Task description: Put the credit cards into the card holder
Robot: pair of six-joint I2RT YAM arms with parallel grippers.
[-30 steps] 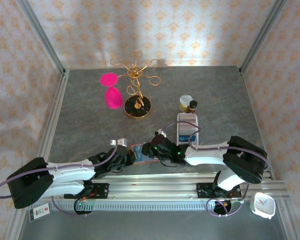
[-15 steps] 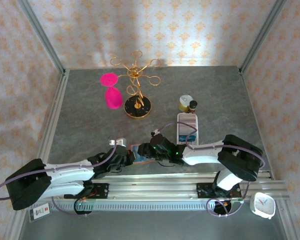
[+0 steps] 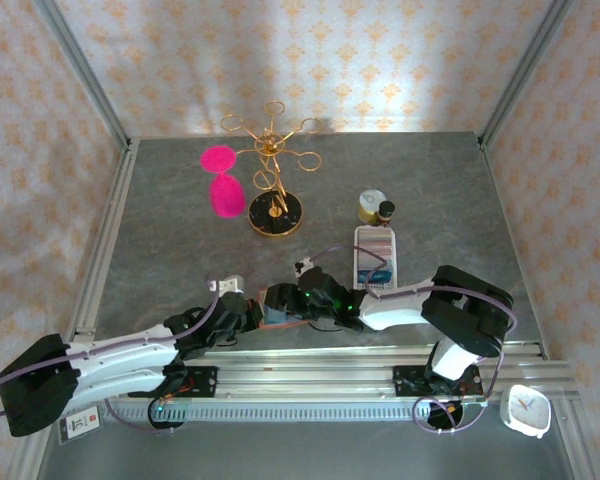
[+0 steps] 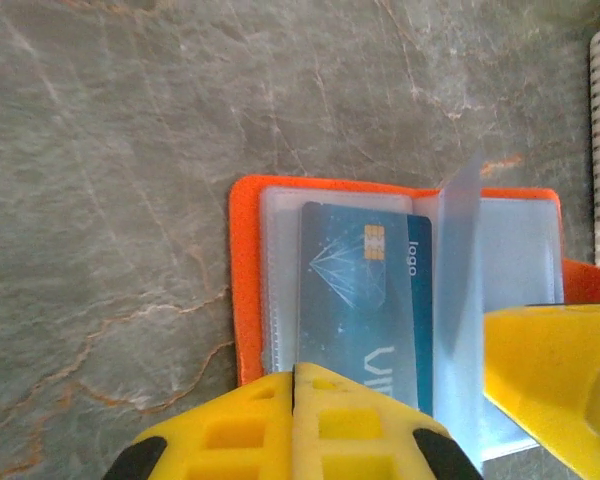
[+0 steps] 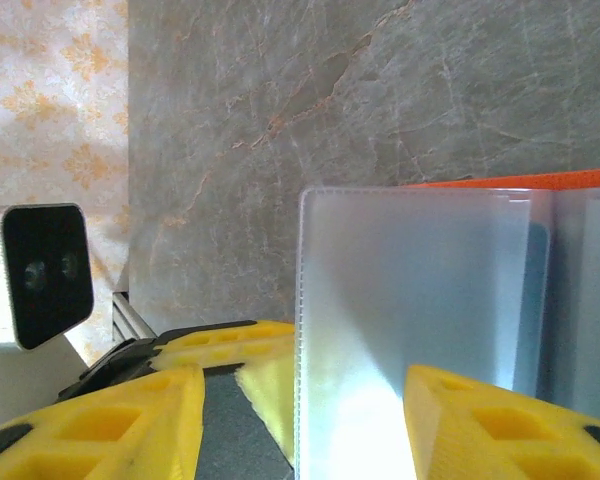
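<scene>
The orange-red card holder [image 4: 242,290] lies open on the table near the front edge, also seen from above as the card holder [image 3: 273,318]. A teal-blue credit card [image 4: 365,290] sits in its left clear pocket. My left gripper [image 4: 296,368] is shut, its tips over the card's near end. A clear pocket page [image 5: 420,300] stands upright. My right gripper [image 5: 305,375] is open, with that page between its fingers [image 4: 555,375]. From above, the left gripper [image 3: 248,314] and the right gripper [image 3: 283,300] meet over the holder.
A long white slotted tray [image 3: 375,245] with more cards stands right of the holder. Behind it are a yellow jar [image 3: 371,205] and a small dark bottle [image 3: 386,211]. A gold wire stand [image 3: 274,200] and pink discs [image 3: 223,185] are at the back. The rail [image 3: 310,375] runs along the front.
My right gripper has slid left over the open holder and now straddles the upright page. The left arm has drawn back a little toward the lower left.
</scene>
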